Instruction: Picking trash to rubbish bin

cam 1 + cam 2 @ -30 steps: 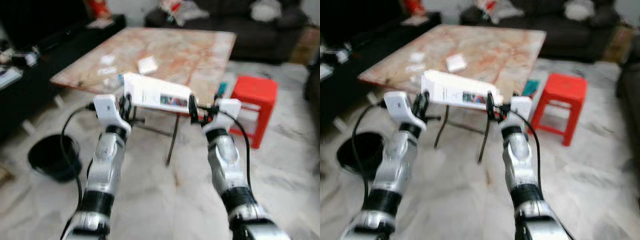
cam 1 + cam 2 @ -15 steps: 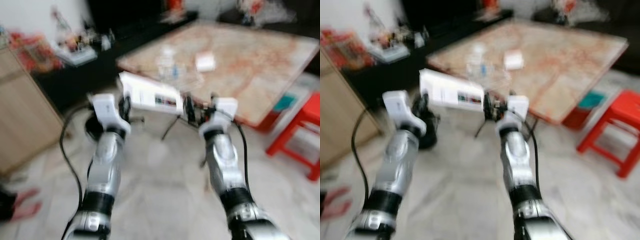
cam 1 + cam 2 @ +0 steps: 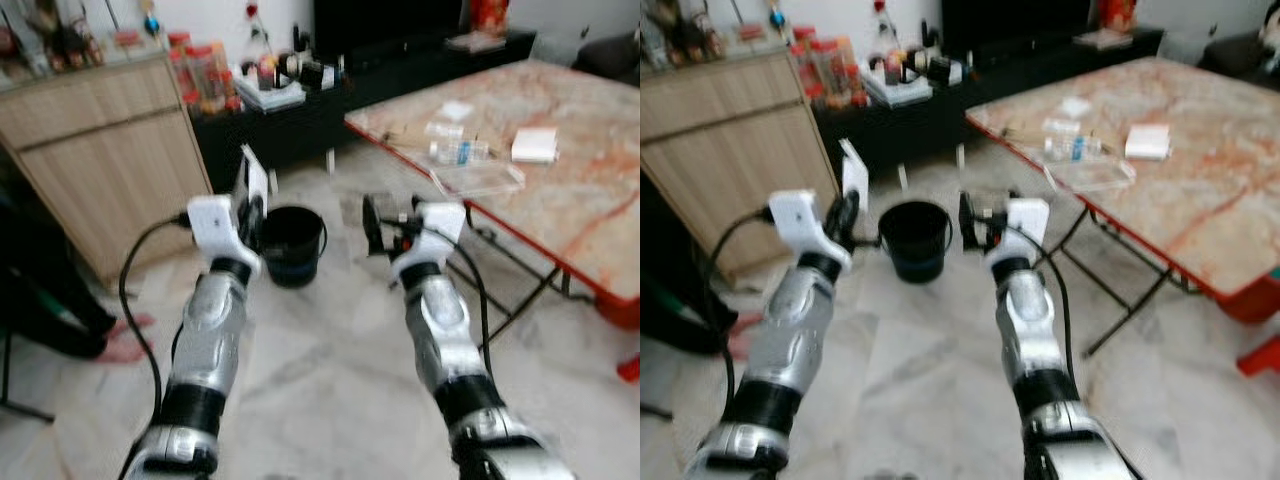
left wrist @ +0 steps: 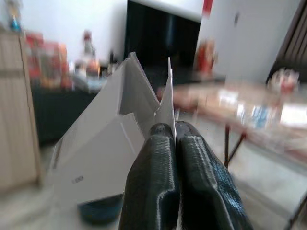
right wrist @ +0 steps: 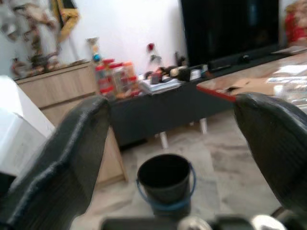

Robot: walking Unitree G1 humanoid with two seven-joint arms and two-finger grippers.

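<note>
- Since one second ago the white carton (image 3: 250, 187) is no more held between both grippers: it hangs now from the left gripper (image 3: 254, 212) alone, and the right gripper (image 3: 372, 222) has let it go.
- The whole view has also turned away from the marble table (image 3: 590, 250) toward the black bucket (image 3: 291, 243), so the camera has moved with the robot and not the furniture.
- In the left wrist view the two black fingers (image 4: 152, 182) are pressed together on a thin flap of the carton, which stands up nearly on edge above the gripper.
- I judge this pinch on the flap is enough to carry such a light, empty box with one arm.
- The right gripper is spread wide and holds nothing; between its fingers (image 5: 72, 143) the right wrist view shows the bucket on the floor ahead.
- The bucket stands on the pale floor in front of the dark TV cabinet (image 3: 300, 125), beside the wooden sideboard (image 3: 100, 170), and its mouth is open.
- I think the carton is not yet above the bucket, so the robot must come nearer before releasing.
- A plastic bottle (image 3: 458, 152) and a white box (image 3: 534, 145) lie on the table.
</note>
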